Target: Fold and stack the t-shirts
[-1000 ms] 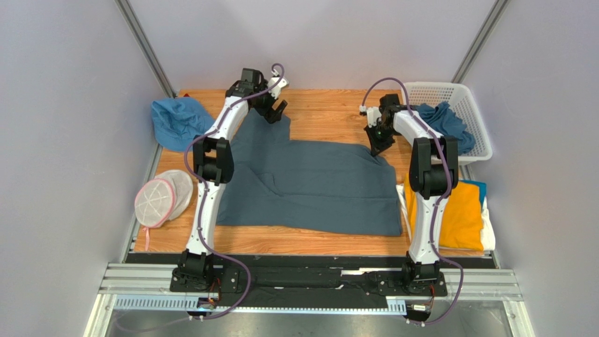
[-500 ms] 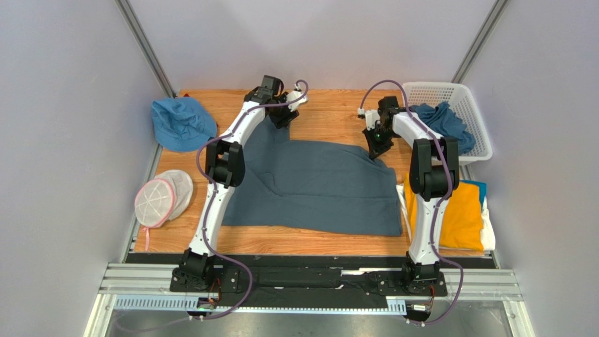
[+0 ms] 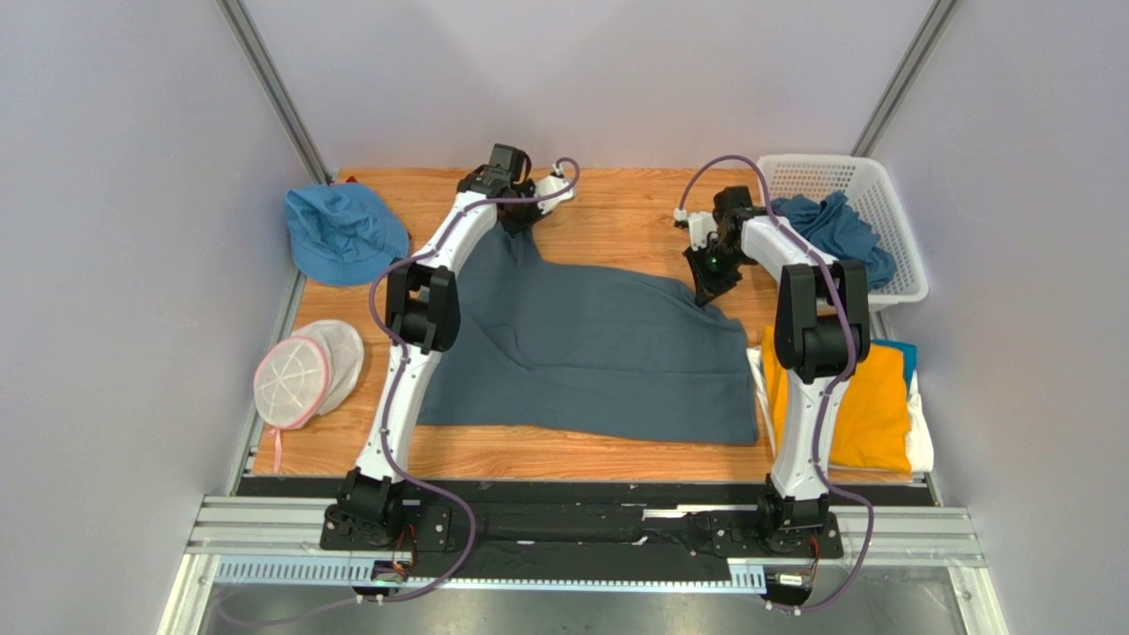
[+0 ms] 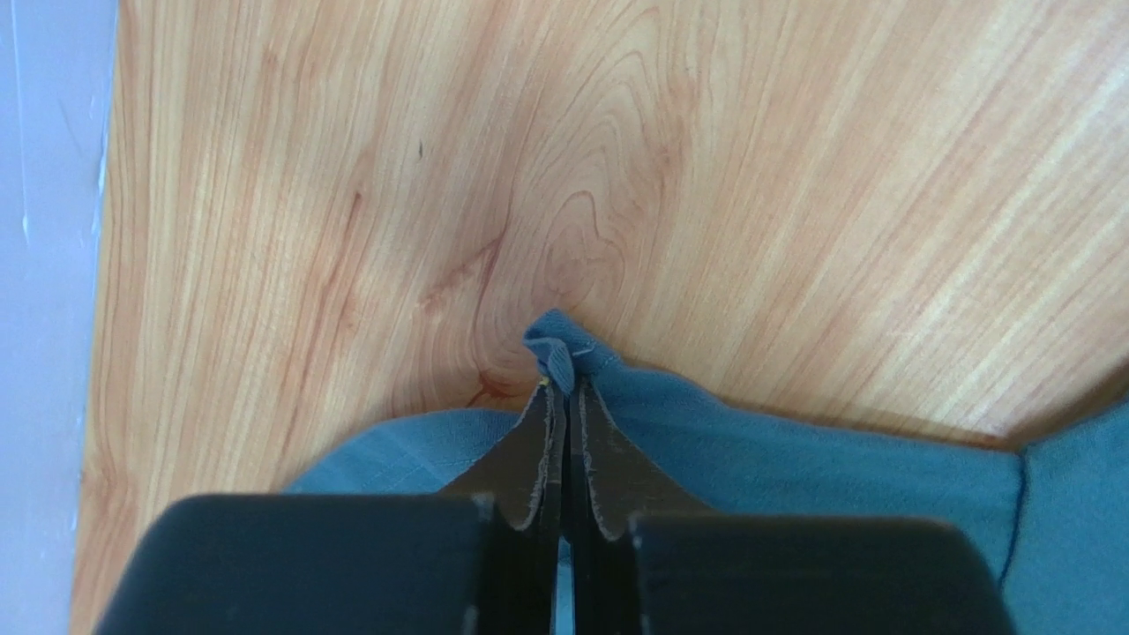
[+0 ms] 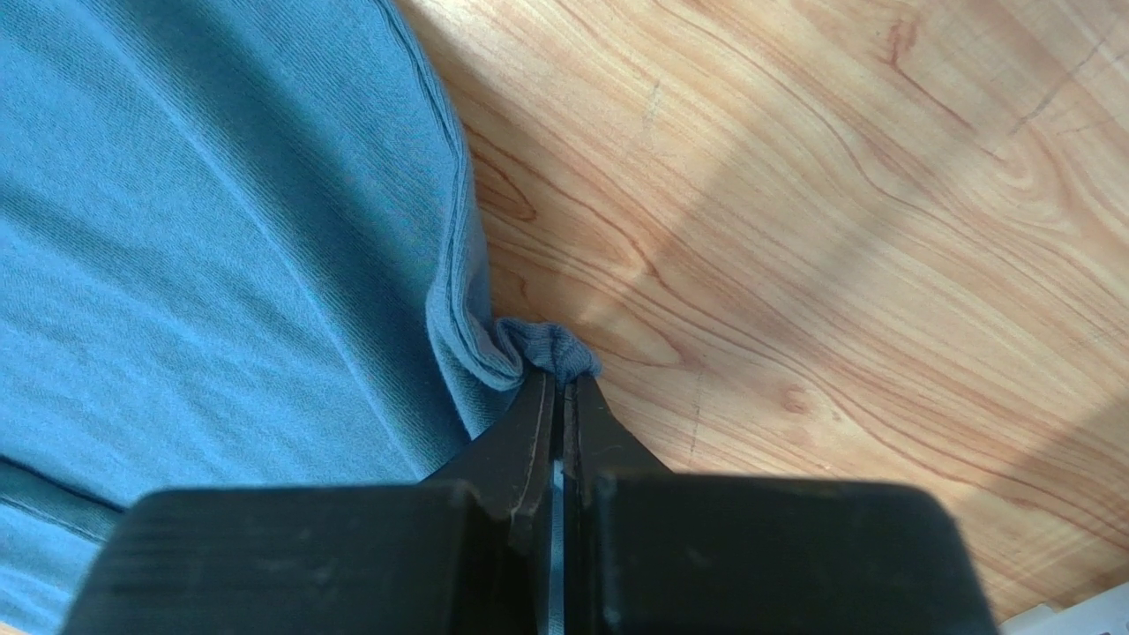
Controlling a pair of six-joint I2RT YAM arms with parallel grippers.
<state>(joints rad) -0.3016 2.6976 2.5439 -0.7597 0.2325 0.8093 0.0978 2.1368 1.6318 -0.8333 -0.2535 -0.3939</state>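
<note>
A big dark blue t-shirt [image 3: 596, 351] lies spread flat in the middle of the wooden counter [image 3: 623, 212]. The left end effector [image 4: 567, 393] is pressed together and pinches the shirt's far left corner. A small bit of cloth pokes out past its tips. The right end effector [image 5: 563, 386] is also pressed together and pinches the shirt's far right corner, where the cloth bunches into a little fold. Both corners sit low, right at the wood.

On the right side of the counter, near the right arm, a yellow t-shirt [image 3: 868, 404] lies folded on top of a white one [image 3: 920, 443]. A white basket [image 3: 828, 160] stands at the far right with crumpled blue cloth [image 3: 842, 225] in it. At the far left lies a blue hat [image 3: 342, 232]. Nearer on the left lies a round white mesh pouch [image 3: 302, 373].
</note>
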